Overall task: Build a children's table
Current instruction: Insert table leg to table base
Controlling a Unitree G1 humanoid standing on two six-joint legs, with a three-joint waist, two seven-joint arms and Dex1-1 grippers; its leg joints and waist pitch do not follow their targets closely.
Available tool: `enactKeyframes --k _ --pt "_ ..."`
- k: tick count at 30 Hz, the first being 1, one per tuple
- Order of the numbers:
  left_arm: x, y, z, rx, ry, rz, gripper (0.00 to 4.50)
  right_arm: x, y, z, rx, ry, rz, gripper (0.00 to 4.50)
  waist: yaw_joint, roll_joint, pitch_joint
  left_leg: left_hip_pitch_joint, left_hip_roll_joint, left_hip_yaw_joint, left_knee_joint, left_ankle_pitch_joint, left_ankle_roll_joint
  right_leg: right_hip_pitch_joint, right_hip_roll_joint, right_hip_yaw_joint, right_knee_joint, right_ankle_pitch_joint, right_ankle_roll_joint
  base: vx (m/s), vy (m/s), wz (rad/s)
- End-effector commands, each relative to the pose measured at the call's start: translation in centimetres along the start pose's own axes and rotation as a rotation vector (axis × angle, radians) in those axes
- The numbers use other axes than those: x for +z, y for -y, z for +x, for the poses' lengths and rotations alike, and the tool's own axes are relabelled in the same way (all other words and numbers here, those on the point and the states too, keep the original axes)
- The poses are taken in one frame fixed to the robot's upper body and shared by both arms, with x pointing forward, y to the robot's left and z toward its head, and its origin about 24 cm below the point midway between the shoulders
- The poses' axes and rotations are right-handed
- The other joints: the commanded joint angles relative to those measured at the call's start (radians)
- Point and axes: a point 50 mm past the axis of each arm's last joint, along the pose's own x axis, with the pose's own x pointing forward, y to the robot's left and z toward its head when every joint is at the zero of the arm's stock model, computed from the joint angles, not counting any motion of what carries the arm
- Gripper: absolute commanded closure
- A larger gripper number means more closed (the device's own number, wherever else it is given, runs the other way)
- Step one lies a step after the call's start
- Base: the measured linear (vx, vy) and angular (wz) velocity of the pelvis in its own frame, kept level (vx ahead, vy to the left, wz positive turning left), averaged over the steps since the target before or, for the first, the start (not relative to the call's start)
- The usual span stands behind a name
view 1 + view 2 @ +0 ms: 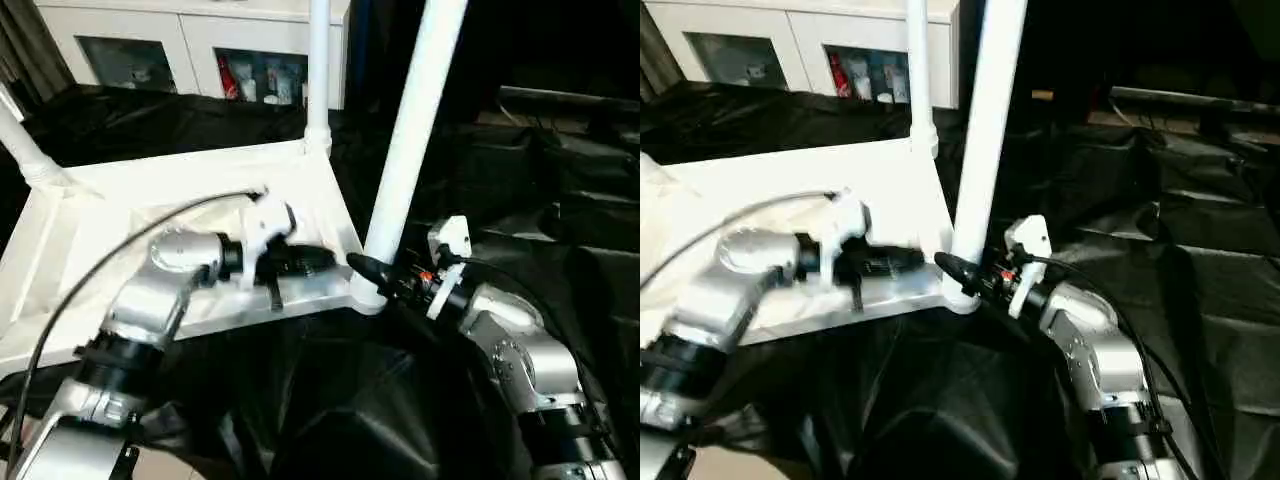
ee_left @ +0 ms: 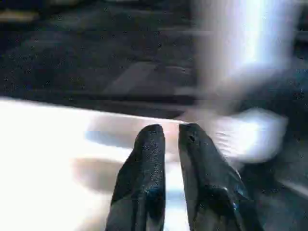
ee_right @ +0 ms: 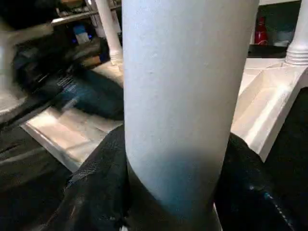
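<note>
Left gripper [image 2: 171,132] fingers slightly parted over white table top [image 2: 43,159]; blurred leg [image 2: 240,43] beyond

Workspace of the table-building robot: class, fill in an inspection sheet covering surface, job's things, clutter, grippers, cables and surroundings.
Surface: black sheeting, wrinkled.
Job's things: table top lying underside up; near leg standing in its corner socket; far leg and another leg also fitted.
Clutter: nothing seen.
Grippers: right gripper clasps the near leg's base; left gripper nearly shut, empty, over the top's edge.
Cables: black cable looping along the left arm.
Surroundings: white cabinets behind.
</note>
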Motion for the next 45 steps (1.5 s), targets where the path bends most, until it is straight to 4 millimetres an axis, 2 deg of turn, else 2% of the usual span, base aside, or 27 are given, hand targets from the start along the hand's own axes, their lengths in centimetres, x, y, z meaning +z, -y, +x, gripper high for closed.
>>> enactKeyframes --k 1,3,5,6,7,10,11,12,14,15,18,20,22,24,28,30,34,35,37,38,44,45 --pt "2.5 -1.6 0.5 0.168 0.056 0.008 3.78 1.0 0.0 0.7 -0.011 -0.014 -0.053 2.61 0.000 -0.010 -0.065 0.004 0.045 -0.009 -0.065 -0.088 0.066 0.071 -0.074 0.062 -0.073 -0.172 -0.207 0.000 0.000 0.00" --pt "4.4 -1.3 1.5 0.187 0.111 0.008 3.78 1.1 -0.1 1.0 -0.008 -0.022 -0.070 2.61 0.007 -0.008 -0.066 0.008 0.045 -0.007 -0.064 -0.090 0.057 0.067 -0.076 0.064 -0.075 -0.176 -0.211 0.000 0.000 0.00" --pt "5.7 -0.8 2.5 0.192 0.140 0.009 3.78 1.2 0.0 1.3 -0.013 -0.025 -0.069 2.61 0.007 -0.013 -0.066 -0.001 0.046 -0.008 -0.064 -0.070 0.065 0.073 -0.077 0.066 -0.069 -0.149 -0.217 0.000 0.000 0.00" --pt "6.5 -0.3 3.0 0.179 0.163 0.014 3.78 1.2 0.0 1.3 -0.014 -0.027 -0.070 2.61 0.010 -0.012 -0.070 -0.002 0.044 -0.008 -0.060 -0.044 0.075 0.073 -0.077 0.065 -0.066 -0.115 -0.219 0.000 0.000 0.00" --pt "6.8 -0.2 3.2 0.173 0.172 0.017 3.78 1.3 0.1 1.3 -0.014 -0.027 -0.071 2.61 0.010 -0.016 -0.073 -0.009 0.042 -0.010 -0.057 -0.010 0.091 0.079 -0.077 0.065 -0.058 -0.064 -0.226 0.000 0.000 0.00" --pt "9.4 1.9 4.3 0.054 0.303 -0.013 3.78 1.2 0.3 1.3 -0.030 -0.043 -0.078 2.61 0.014 -0.018 -0.080 -0.014 0.040 -0.009 -0.050 0.041 0.119 0.081 -0.078 0.063 -0.051 -0.004 -0.239 0.000 0.000 0.00" --pt "9.9 2.4 4.5 0.027 0.324 -0.019 3.78 1.2 0.4 1.3 -0.036 -0.046 -0.079 2.61 0.015 -0.020 -0.084 -0.020 0.037 -0.010 -0.044 0.083 0.140 0.083 -0.076 0.063 -0.043 0.061 -0.251 0.000 0.000 0.00" --pt "10.2 2.7 4.6 0.012 0.337 -0.025 3.78 1.2 0.5 1.3 -0.040 -0.048 -0.080 2.61 0.013 -0.022 -0.083 -0.023 0.036 -0.010 -0.042 0.093 0.161 0.081 -0.075 0.061 -0.040 0.086 -0.257 0.000 0.000 0.00" --pt "10.6 3.1 4.8 -0.003 0.349 -0.028 3.78 1.2 0.6 1.3 -0.045 -0.051 -0.082 2.61 0.012 -0.021 -0.079 -0.022 0.036 -0.008 -0.042 0.063 0.174 0.080 -0.076 0.058 -0.050 0.036 -0.253 0.000 0.000 0.00" --pt "10.7 3.4 4.8 -0.017 0.357 -0.017 3.78 1.2 0.7 1.3 -0.045 -0.053 -0.082 2.61 0.010 -0.015 -0.078 -0.020 0.037 -0.008 -0.042 0.038 0.168 0.077 -0.073 0.057 -0.057 -0.014 -0.244 0.000 0.000 0.00" --pt "10.8 4.0 4.8 -0.052 0.362 -0.005 3.78 1.3 0.8 1.4 -0.045 -0.056 -0.085 2.61 0.009 -0.017 -0.074 -0.018 0.039 -0.008 -0.047 -0.007 0.135 0.079 -0.072 0.056 -0.066 -0.111 -0.215 0.000 0.000 0.00" --pt "10.9 4.6 4.7 -0.092 0.382 -0.020 3.78 1.3 0.8 1.4 -0.043 -0.059 -0.089 2.61 0.010 -0.017 -0.075 -0.016 0.041 -0.009 -0.047 -0.005 0.124 0.077 -0.072 0.057 -0.064 -0.113 -0.213 0.000 0.000 0.00" --pt "10.8 4.7 4.8 -0.082 0.382 -0.024 3.78 1.3 0.8 1.5 -0.041 -0.059 -0.089 2.61 0.010 -0.015 -0.078 -0.015 0.043 -0.009 -0.046 0.008 0.125 0.075 -0.070 0.058 -0.058 -0.070 -0.226 0.000 0.000 0.00" --pt "10.8 4.9 4.7 -0.105 0.403 -0.006 3.78 1.3 0.8 1.6 -0.040 -0.061 -0.089 2.61 0.008 -0.019 -0.080 -0.015 0.042 -0.009 -0.044 0.018 0.133 0.077 -0.070 0.057 -0.055 -0.046 -0.230 0.000 0.000 0.00" --pt "10.8 5.5 4.9 -0.129 0.409 -0.008 3.78 1.3 0.8 1.8 -0.036 -0.063 -0.090 2.61 0.011 -0.019 -0.082 -0.017 0.041 -0.009 -0.042 0.026 0.136 0.079 -0.073 0.058 -0.053 -0.044 -0.228 0.000 0.000 0.00" --pt "10.7 5.4 5.1 -0.102 0.396 -0.012 3.78 1.3 0.7 1.9 -0.033 -0.064 -0.092 2.61 0.009 -0.025 -0.085 -0.018 0.040 -0.008 -0.041 0.032 0.139 0.081 -0.071 0.057 -0.052 -0.037 -0.225 0.000 0.000 0.00" --pt "9.4 2.6 4.4 0.093 0.341 0.003 3.78 1.6 1.0 1.9 -0.032 -0.064 -0.099 2.61 0.009 -0.026 -0.086 -0.018 0.038 -0.007 -0.038 0.035 0.139 0.080 -0.070 0.057 -0.052 -0.054 -0.214 0.000 0.000 0.00" --pt "9.4 2.5 4.4 0.100 0.338 0.006 3.78 1.7 1.0 1.9 -0.032 -0.064 -0.099 2.61 0.008 -0.027 -0.085 -0.019 0.037 -0.007 -0.038 0.034 0.140 0.080 -0.068 0.057 -0.054 -0.060 -0.203 0.000 0.000 0.00" --pt "8.1 1.1 3.5 0.166 0.282 0.038 3.78 1.8 1.1 1.7 -0.034 -0.064 -0.102 2.61 0.006 -0.021 -0.084 -0.018 0.036 -0.008 -0.038 0.030 0.134 0.079 -0.068 0.056 -0.054 -0.071 -0.191 0.000 0.000 0.00" --pt "8.1 1.1 3.5 0.166 0.282 0.038 3.78 1.8 1.1 1.7 -0.034 -0.064 -0.102 2.61 0.005 -0.022 -0.086 -0.017 0.036 -0.008 -0.038 0.033 0.131 0.079 -0.066 0.056 -0.052 -0.064 -0.187 0.000 0.000 0.00" --pt "4.8 -0.9 1.8 0.214 0.147 0.070 3.78 1.7 1.7 1.0 -0.073 -0.080 -0.099 2.61 0.005 -0.018 -0.089 -0.014 0.038 -0.009 -0.038 0.049 0.131 0.075 -0.066 0.057 -0.043 -0.015 -0.209 0.000 0.000 0.00" --pt "3.8 -1.0 1.6 0.189 0.119 0.048 3.61 1.6 2.0 0.9 -0.090 -0.094 -0.102 2.61 0.007 -0.018 -0.089 -0.012 0.037 -0.008 -0.037 0.052 0.129 0.075 -0.068 0.058 -0.042 -0.007 -0.216 0.000 0.000 0.00"
